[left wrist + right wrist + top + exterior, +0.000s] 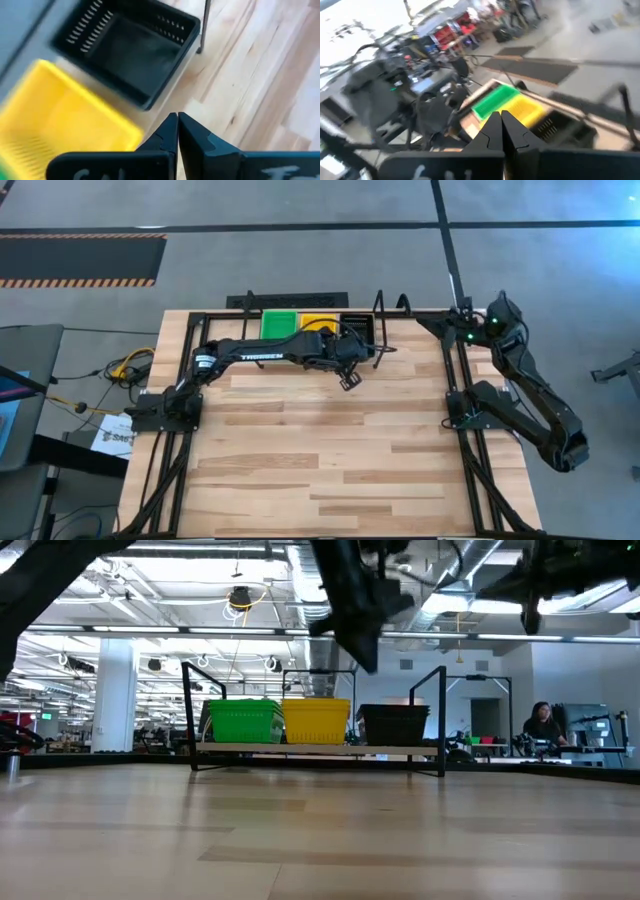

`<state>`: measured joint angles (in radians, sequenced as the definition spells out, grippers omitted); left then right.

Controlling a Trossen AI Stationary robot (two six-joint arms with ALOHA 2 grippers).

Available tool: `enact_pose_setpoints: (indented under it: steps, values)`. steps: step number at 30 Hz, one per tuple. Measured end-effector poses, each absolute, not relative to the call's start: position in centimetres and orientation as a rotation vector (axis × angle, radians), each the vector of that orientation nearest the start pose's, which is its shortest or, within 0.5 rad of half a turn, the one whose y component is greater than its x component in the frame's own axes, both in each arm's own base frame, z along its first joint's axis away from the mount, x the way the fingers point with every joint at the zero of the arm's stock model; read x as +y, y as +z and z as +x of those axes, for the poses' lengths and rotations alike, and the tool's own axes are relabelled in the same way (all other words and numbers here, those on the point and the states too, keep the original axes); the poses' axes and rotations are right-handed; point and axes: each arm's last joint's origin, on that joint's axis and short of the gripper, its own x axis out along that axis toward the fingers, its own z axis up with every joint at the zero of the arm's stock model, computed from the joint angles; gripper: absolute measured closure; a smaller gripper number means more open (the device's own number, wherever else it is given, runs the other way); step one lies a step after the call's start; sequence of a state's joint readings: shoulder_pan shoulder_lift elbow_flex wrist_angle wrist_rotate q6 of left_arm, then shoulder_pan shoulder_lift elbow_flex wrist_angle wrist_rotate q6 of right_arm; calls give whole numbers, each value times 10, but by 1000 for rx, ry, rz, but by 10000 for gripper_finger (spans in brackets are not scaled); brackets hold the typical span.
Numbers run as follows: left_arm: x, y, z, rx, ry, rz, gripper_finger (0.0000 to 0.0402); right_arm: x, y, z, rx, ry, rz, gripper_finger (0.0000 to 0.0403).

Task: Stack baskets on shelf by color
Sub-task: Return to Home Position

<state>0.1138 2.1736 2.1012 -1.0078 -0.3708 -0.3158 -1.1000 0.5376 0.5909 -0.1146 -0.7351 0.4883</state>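
The left tool (177,118), clenched empty, hung just before the baskets (317,720) on the shelf (442,720); the right tool (499,117), clenched, well apart.

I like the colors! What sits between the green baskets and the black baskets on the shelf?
The yellow baskets sit between the green baskets and the black baskets on the shelf. The low view shows it best.

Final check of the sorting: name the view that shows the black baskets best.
The low view: the black baskets stand side-on on the shelf, right of the yellow baskets. The left wrist view shows the top one close, from above; the high and right wrist views show them small.
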Motion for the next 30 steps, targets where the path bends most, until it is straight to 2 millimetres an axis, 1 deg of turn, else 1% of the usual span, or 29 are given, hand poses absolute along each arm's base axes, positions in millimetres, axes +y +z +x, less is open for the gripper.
enact_pose_setpoints:
  steps: [4, 6, 9, 11, 13, 15, 17, 19, 21, 24, 27, 30]
  values:
    - [52, 307, 441, 1035, 592, -67, 401, -89, 329, 69, -81, -285, 425, 402]
    - [47, 318, 427, 1078, 597, -42, 401, -82, 339, 66, -84, -257, 393, 402]
    - [38, 330, 405, 1135, 679, 9, 401, -69, 350, 60, -64, -247, 357, 402]
    - [31, 337, 387, 1163, 745, 35, 401, -59, 355, 54, -39, -251, 338, 402]
    - [22, 347, 366, 1146, 798, 42, 401, -48, 357, 49, -7, -261, 334, 402]
    - [12, 356, 341, 1103, 840, 37, 402, -38, 357, 43, 5, -269, 340, 402]
    - [2, 360, 311, 1050, 866, -3, 402, -26, 359, 37, -10, -270, 324, 402]
    - [-6, 360, 278, 960, 887, -71, 401, -16, 360, 32, -39, -272, 315, 402]
    - [-12, 357, 245, 856, 868, -147, 401, -6, 360, 26, -75, -296, 315, 402]
    - [-19, 342, 205, 702, 775, -267, 401, 7, 359, 18, -138, -357, 309, 402]
    - [-23, 323, 175, 562, 676, -366, 401, 18, 352, 11, -194, -394, 339, 402]
    - [-24, 303, 151, 450, 618, -435, 401, 26, 342, 8, -244, -420, 388, 402]
